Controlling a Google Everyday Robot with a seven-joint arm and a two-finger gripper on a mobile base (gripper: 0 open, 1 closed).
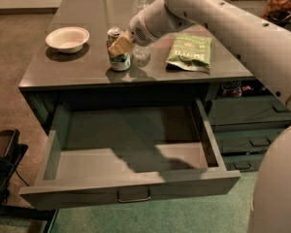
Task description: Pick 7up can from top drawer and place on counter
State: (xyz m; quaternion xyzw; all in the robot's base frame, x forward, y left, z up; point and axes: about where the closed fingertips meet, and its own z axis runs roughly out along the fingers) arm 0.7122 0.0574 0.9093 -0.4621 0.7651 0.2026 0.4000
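Observation:
The 7up can [120, 59], green and white with a silver top, stands upright on the counter [87, 13] near its front edge. My gripper [120, 43] is at the can's upper part, reaching in from the right on the white arm, and partly covers it. The top drawer [131, 183] is pulled wide open below the counter. Its dark grey inside shows nothing but the arm's shadow, and its metal handle [134, 196] is on the front.
A clear water bottle [140, 4] stands just behind the can. A white bowl [67, 38] sits at the counter's left and a green chip bag [190, 51] at the right. Narrower stacked grey drawers [252, 125] are to the right. A black object [2, 149] is on the floor at left.

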